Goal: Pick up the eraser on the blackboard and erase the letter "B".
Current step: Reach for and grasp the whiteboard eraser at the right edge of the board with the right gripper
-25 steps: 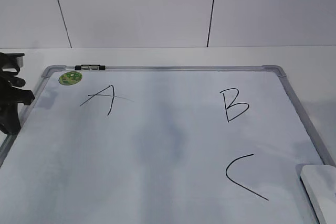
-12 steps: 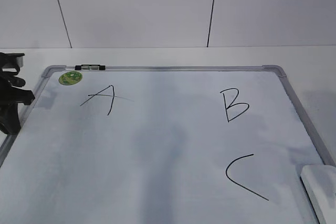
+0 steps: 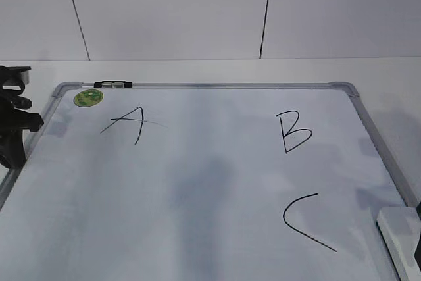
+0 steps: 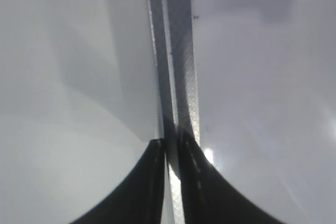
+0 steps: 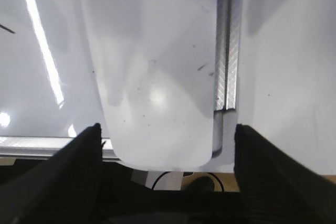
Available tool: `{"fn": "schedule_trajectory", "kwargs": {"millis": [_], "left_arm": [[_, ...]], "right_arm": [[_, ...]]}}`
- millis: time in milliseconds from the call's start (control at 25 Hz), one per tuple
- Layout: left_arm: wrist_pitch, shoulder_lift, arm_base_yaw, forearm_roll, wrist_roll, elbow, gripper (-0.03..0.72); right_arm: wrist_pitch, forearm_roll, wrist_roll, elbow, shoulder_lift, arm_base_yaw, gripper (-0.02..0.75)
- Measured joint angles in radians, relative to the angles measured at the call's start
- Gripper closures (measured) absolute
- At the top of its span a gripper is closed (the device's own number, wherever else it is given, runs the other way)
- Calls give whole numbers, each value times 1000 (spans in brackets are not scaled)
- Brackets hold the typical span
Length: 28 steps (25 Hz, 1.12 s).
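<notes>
The eraser is a white oblong block lying at the blackboard's near right corner, cut off by the frame edge. In the right wrist view the eraser fills the middle, and my right gripper is open with one black finger on each side of the eraser's near end, not touching it. Only a dark sliver of this gripper shows in the exterior view. The letter "B" is drawn at the board's right, above the "C". My left gripper is shut on the board's left frame.
The "A" is at the board's left, below a round green sticker and a small marker on the top frame. The left arm rests at the board's left edge. The board frame runs beside the eraser.
A dark edge of my right gripper has come into view at the lower right corner beside the eraser, and the shadows on the board have shifted. The left arm has not moved.
</notes>
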Motion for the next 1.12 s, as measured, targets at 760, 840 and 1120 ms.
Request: {"fn": "schedule_trajectory", "kwargs": {"millis": [760, 840, 1120], "left_arm": [[0, 0, 0, 0, 0, 0, 618], [0, 0, 0, 0, 0, 0, 617], [0, 0, 0, 0, 2, 0, 613]], "right_arm": [[-126, 27, -14, 0, 59, 0, 71], [-131, 33, -14, 0, 69, 0, 71], [-144, 39, -14, 0, 117, 0, 71]]}}
